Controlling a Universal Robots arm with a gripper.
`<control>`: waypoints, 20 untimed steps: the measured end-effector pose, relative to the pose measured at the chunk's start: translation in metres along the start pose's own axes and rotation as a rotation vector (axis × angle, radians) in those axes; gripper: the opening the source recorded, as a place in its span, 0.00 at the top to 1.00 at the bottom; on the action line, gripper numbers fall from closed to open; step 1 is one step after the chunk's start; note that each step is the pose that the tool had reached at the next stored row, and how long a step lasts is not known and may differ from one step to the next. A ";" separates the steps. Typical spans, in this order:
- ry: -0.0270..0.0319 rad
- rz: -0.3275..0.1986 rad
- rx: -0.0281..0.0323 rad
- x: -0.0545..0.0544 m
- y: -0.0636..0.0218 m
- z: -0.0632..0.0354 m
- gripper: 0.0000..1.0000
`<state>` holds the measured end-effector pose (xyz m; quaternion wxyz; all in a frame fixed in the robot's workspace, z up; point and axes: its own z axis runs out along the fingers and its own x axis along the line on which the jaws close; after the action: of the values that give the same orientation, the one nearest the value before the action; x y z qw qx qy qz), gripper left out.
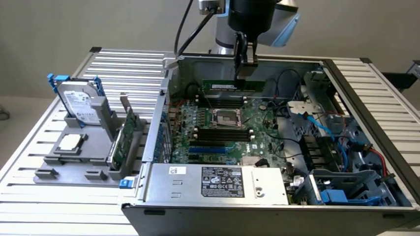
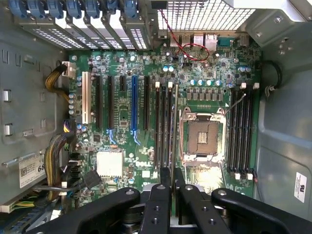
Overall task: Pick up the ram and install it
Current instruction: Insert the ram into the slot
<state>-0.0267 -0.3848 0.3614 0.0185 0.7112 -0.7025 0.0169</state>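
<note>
The ram (image 1: 227,85) is a slim green stick hanging level above the far part of the motherboard (image 1: 262,129) inside the open computer case. My gripper (image 1: 246,73) comes down from above and is shut on the ram's upper edge near its middle in the exterior view. In the wrist view the ram (image 2: 174,126) appears edge-on as a thin line running out from between my black fingers (image 2: 161,195). It hovers over the bank of long black slots (image 2: 163,122) beside the CPU socket (image 2: 202,136), apart from them.
The case walls (image 1: 367,98) surround the board, with a power supply (image 1: 217,182) at the front and blue cables (image 1: 321,125) on the exterior view's right. A grey stand (image 1: 72,162) outside holds a hard drive (image 1: 80,103) and a broad green card (image 1: 125,140).
</note>
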 end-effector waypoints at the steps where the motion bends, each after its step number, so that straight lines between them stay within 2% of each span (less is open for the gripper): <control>1: 0.0000 0.000 0.0000 0.000 0.0000 0.0000 0.86; 5: 0.0000 0.000 -0.0001 0.001 0.0016 0.0038 0.86; 13: -0.0021 -0.003 -0.0114 0.021 0.0045 0.0193 0.86; 20: -0.0021 -0.004 -0.0116 0.027 0.0077 0.0323 0.86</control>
<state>-0.0341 -0.4130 0.3305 0.0219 0.7126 -0.7012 0.0121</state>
